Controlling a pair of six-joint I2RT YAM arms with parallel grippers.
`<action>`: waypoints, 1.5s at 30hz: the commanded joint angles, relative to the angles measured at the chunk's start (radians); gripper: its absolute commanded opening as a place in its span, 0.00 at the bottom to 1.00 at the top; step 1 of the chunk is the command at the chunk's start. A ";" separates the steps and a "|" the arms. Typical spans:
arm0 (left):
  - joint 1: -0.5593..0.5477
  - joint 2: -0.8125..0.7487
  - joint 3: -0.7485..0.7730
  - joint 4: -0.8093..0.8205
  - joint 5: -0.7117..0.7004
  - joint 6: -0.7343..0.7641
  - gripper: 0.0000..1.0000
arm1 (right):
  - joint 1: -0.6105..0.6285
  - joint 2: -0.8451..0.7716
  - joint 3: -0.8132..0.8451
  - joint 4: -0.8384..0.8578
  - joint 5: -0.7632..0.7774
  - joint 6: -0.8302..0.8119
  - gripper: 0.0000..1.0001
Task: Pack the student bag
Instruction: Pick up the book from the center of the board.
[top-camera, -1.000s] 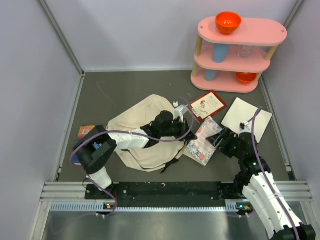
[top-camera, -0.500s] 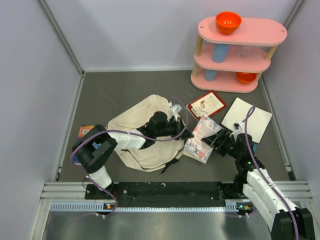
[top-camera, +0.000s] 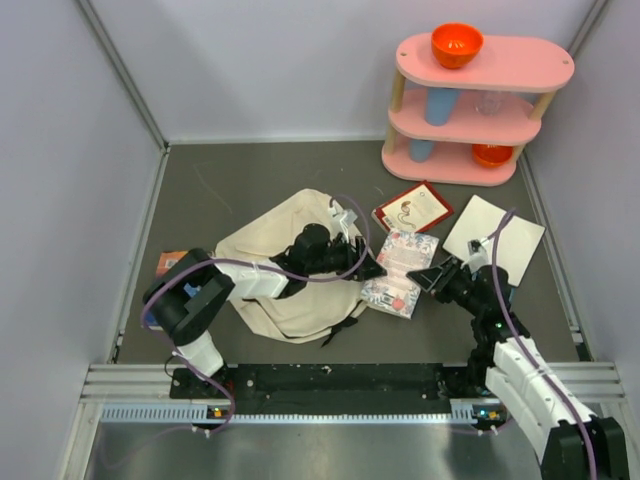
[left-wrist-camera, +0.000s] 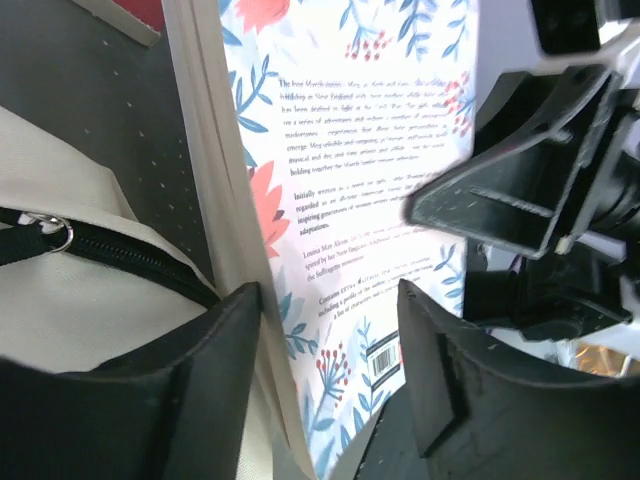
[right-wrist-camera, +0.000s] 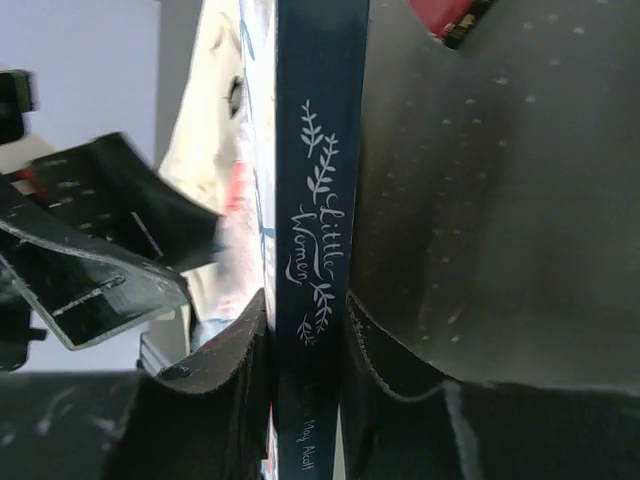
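— Our right fingers (right-wrist-camera: 392, 358) are clenched on the book (top-camera: 398, 272) by its spine now; a second ago they stood wide beside it.
— And our left fingers (left-wrist-camera: 170, 400) have sprung apart at its page edge. The student bag (top-camera: 255, 245) slumps just beyond on the desk (top-camera: 250, 190). Loading looks next.

The grey mat (top-camera: 250, 180) behind the cream canvas backpack (top-camera: 250, 245) lay open; the floral paperback book (top-camera: 398, 272), red card (top-camera: 413, 210) and white sheet (top-camera: 470, 230) crowded the right, with the pink three-tier shelf (top-camera: 520, 62) blocking the far corner.
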 joint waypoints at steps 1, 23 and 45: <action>-0.028 -0.070 0.007 0.085 0.033 0.021 0.69 | 0.013 -0.065 0.099 -0.026 -0.087 -0.045 0.00; 0.053 -0.268 -0.115 0.296 0.071 -0.034 0.99 | 0.013 -0.089 0.318 0.205 -0.461 0.139 0.00; 0.064 -0.309 -0.152 0.416 0.155 -0.071 0.18 | 0.014 0.052 0.314 0.129 -0.498 -0.021 0.50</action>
